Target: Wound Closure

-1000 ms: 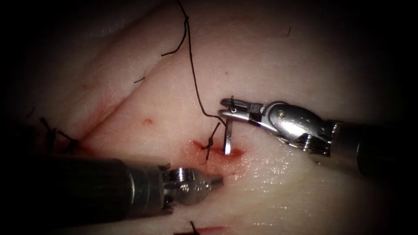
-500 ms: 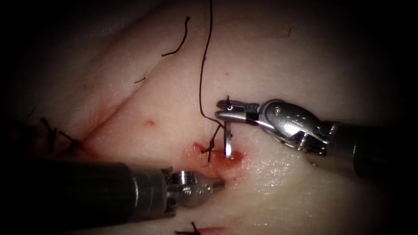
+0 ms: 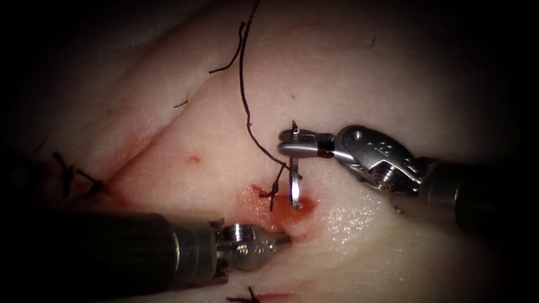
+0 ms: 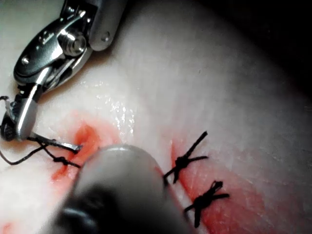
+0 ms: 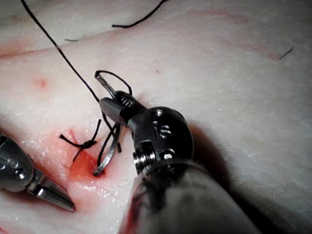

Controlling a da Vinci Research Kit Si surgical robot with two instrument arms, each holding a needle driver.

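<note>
We see the right tool [image 3: 289, 142] with its jaws squeezed tight on the curved needle [image 3: 293, 182], near the thread end of the curve. The needle hangs down from the jaws, and its sharp tip sits in the red, wet spot [image 3: 275, 205] at the cut, touching the tissue [image 3: 393, 67] or just poked in; we cannot tell how deep. The thread [image 3: 245, 101] runs from the needle's back end up and away over the tissue, and it loops close around the right jaws. The left tool [image 3: 278, 242] rests just below the red spot with its jaws pressed together and holding nothing. A small knot with short ends [image 3: 273, 188] sits just left of the needle. We think the needle could twist in the jaws if the tissue pushes back hard. The loose thread could catch on the jaws or on the knot. The left tool is very near, so the two tools might bump.
</note>
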